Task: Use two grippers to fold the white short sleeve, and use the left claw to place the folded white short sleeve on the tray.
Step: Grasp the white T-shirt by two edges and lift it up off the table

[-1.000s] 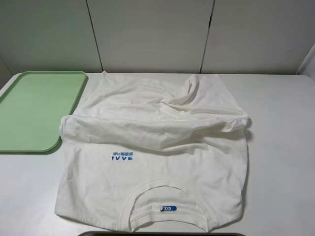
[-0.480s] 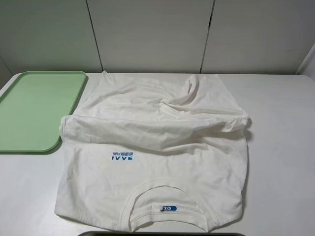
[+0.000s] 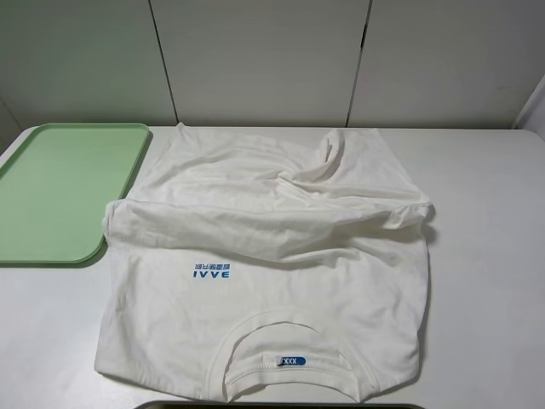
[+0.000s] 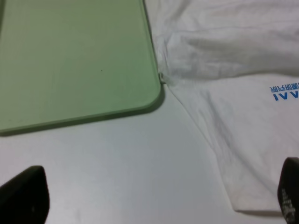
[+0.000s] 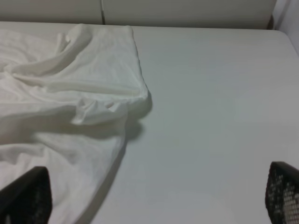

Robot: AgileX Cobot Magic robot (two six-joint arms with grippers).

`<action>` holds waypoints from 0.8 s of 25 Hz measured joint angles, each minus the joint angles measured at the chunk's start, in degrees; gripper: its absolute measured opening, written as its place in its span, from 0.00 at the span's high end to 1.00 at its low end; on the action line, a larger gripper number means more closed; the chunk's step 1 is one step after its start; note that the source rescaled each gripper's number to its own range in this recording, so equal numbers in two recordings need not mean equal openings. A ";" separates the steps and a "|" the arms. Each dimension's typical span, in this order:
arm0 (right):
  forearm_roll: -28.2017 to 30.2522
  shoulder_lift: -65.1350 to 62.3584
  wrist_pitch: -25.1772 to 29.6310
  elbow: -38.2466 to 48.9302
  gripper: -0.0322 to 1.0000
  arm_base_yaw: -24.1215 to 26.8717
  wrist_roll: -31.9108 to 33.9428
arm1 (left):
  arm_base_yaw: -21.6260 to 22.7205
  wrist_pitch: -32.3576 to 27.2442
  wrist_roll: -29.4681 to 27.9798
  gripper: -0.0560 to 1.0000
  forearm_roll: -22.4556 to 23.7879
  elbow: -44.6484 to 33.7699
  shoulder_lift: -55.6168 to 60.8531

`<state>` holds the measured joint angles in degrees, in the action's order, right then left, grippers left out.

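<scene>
On table (image 3: 494,298): white short sleeve (image 3: 272,247) rumpled, touching tray (image 3: 60,187).
Left claw (image 4: 156,200), right gripper (image 5: 154,196) spread, empty; risk of snagging tray rim.

The plain white cotton T-shirt (image 3: 272,239) carries small blue chest lettering (image 3: 210,271) and a blue neck label (image 3: 289,361) with pale characters, inside its white ribbed collar (image 3: 255,368). At the bench's far left corner, the flat light-green plastic tray (image 3: 51,192) is unpatterned. The bench top (image 3: 485,290) is plain white. The left gripper (image 4: 156,200) and right gripper (image 5: 154,196) are black, the right one's pads (image 5: 282,191) finely meshed.
</scene>
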<state>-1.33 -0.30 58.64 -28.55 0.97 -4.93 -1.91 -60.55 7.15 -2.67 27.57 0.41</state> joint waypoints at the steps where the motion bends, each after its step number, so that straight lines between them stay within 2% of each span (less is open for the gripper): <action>1: 0.00 0.00 0.00 0.00 0.00 0.00 0.00 | 0.00 0.00 0.00 0.02 0.00 0.00 0.00; 10: 0.00 0.00 0.00 0.00 0.00 0.00 0.00 | -0.29 0.00 0.00 0.02 0.00 0.00 0.00; 20: 0.00 0.00 0.00 0.00 0.00 0.00 0.00 | -3.15 0.00 -0.06 0.03 1.09 0.00 0.00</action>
<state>-1.33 -0.30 58.64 -28.55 0.97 -4.93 -5.05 -60.55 7.09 -1.57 27.57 0.41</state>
